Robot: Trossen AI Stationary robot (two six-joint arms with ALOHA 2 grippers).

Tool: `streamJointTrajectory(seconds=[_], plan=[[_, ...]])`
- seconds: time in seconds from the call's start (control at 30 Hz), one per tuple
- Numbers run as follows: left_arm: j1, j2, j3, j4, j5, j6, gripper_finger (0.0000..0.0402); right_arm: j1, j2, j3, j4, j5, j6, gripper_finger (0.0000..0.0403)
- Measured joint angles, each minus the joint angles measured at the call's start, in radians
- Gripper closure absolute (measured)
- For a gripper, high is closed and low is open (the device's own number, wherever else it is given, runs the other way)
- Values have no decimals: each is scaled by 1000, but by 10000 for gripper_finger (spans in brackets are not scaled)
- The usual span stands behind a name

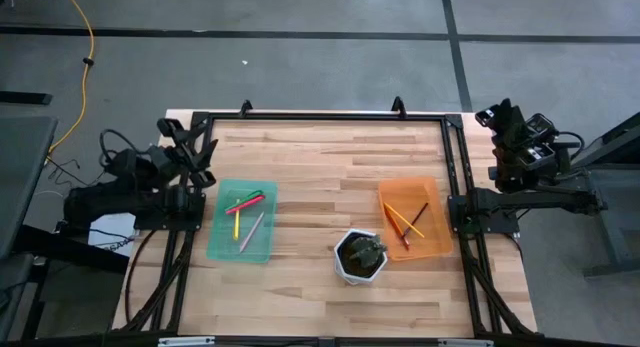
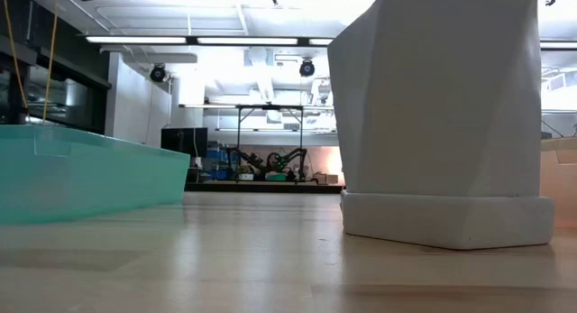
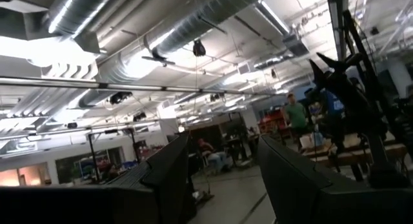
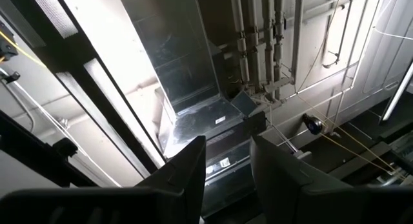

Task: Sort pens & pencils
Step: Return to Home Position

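pens (image 1: 247, 202) are laid in the translucent teal plastic bin (image 1: 225, 243); left gripper (image 3: 222, 150) and right gripper (image 4: 227, 146) are seen partly parted, nothing grasped.

This looks like a big robot lab or workshop. Fat silver pipes (image 3: 193, 24) run under the ceiling, top middle of the left wrist view, and long lights (image 2: 207, 40) glow up high. The wooden table (image 1: 330, 157) stands on a bare grey floor (image 1: 300, 67), with a yellow cable (image 1: 89, 59) at upper left. Far back there are maybe more robot arms (image 2: 279, 160).
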Motion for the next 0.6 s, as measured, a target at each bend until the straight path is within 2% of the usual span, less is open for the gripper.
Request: streamJointTrajectory(seconds=[0.2, 0.4, 0.6], plan=[[0, -99, -83, -14, -7, -5, 227, 0, 0, 0, -27, 0, 19, 290], [0, -111, -146, -11, -20, -5, 227, 0, 0, 0, -59, 0, 34, 290], [0, -112, -207, 68, -27, 4, 227, 0, 0, 0, -80, 3, 49, 290]])
